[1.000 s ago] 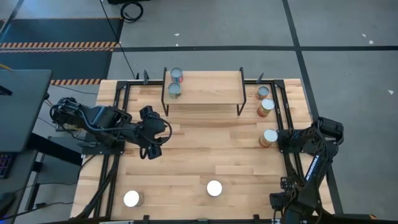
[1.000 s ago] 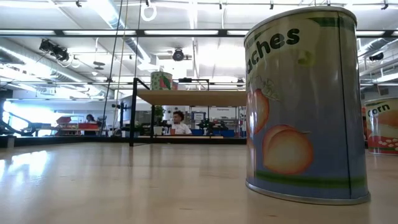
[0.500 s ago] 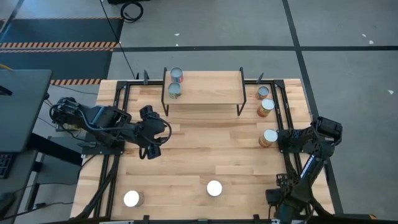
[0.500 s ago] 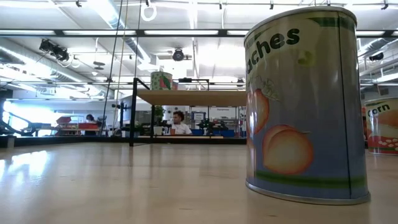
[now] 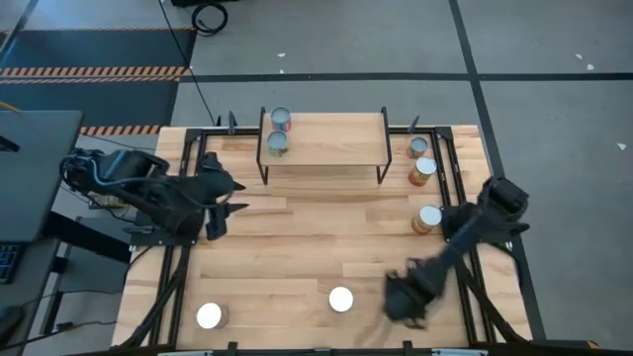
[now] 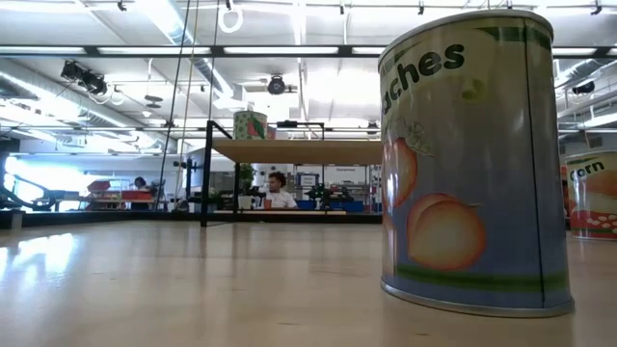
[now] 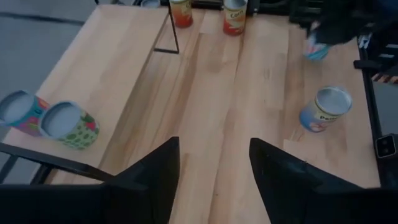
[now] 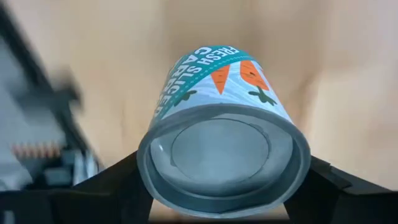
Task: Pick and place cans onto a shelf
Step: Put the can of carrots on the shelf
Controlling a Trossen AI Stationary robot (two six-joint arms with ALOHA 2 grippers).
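Observation:
The shelf (image 5: 326, 138) stands at the table's far middle with two cans (image 5: 279, 133) on its left end; they also show in the left wrist view (image 7: 46, 118). My right gripper (image 5: 401, 297) is near the table's front edge, right of a white-lidded peaches can (image 5: 340, 299), and is shut on a teal carrots can (image 8: 221, 124). My left gripper (image 5: 220, 198) is open and empty at the table's left side (image 7: 214, 168). Three cans (image 5: 423, 170) stand at the right edge. My right gripper has the carrots can between its two fingers (image 8: 121, 180), which lie on opposite sides of its round wall (image 8: 149, 152) near the end facing the wrist. That flat grey end faces back toward the wrist camera. Whether the can is clear of the table, I cannot tell.
Another white-lidded can (image 5: 208, 315) stands at the near left corner. The peaches can fills the right of the low view (image 6: 472, 164), with a corn can (image 6: 590, 193) behind it. Bare wood lies in the table's middle (image 5: 326, 227). Black frame rails (image 5: 188, 168) run along both sides.
My right arm has swung fast from the table's right edge out toward the near middle, ending beside the peaches can. My left gripper has drawn back toward the table's left edge.

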